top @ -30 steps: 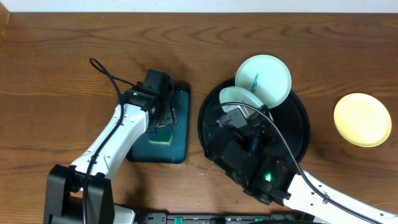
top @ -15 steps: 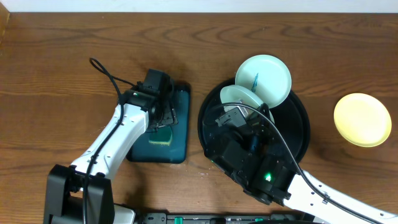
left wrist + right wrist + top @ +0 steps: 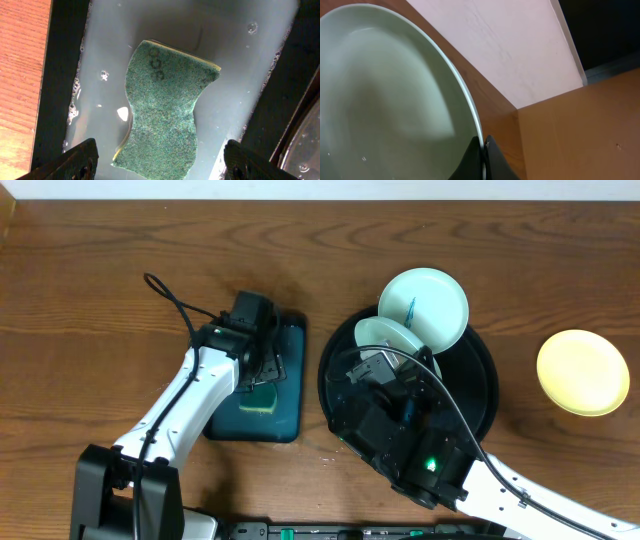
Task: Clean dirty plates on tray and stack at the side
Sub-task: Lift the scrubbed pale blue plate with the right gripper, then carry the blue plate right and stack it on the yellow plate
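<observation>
- The black tray (image 3: 485,395) has two of the three plates over it, so I'd say the job is a third done.
- Left of it, the teal tray (image 3: 292,405) holds sudsy water.
- The yellow plate (image 3: 582,372) lies alone on the table to the black tray's right. It looks finished, but there is no stack yet.
- A mint plate (image 3: 425,305) on the tray's far rim is smeared blue.
- The other mint plate (image 3: 390,95) is over the tray, its rim pinched by the right gripper (image 3: 483,148).
- The left gripper (image 3: 161,161) gapes empty over the sponge (image 3: 167,100).

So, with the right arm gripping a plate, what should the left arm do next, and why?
Probably lower the left gripper and close it on the sponge. Its jaws stand open above the sponge, which lies in soapy water in the small tray, while the right gripper holds a plate by the rim, ready for wiping.
</observation>
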### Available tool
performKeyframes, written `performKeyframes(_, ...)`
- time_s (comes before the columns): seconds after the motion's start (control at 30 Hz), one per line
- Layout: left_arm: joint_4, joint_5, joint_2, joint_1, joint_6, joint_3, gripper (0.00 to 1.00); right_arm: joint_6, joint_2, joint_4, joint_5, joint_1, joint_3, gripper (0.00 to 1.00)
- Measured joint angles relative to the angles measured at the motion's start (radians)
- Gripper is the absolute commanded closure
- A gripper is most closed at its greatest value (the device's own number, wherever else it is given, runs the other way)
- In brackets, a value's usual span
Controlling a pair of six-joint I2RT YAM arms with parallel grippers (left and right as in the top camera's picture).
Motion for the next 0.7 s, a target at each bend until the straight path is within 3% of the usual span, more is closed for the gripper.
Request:
performKeyframes(0.5, 0.000, 0.000, 0.000, 0.000, 0.000, 0.000, 0.19, 0.079, 0.000, 0.006, -0.024, -0.054, 0.000, 0.99)
performKeyframes(0.7, 0.000, 0.000, 0.000, 0.000, 0.000, 0.000, 0.18, 0.174, 0.001, -0.064, -0.242, -0.270, 0.000, 0.99)
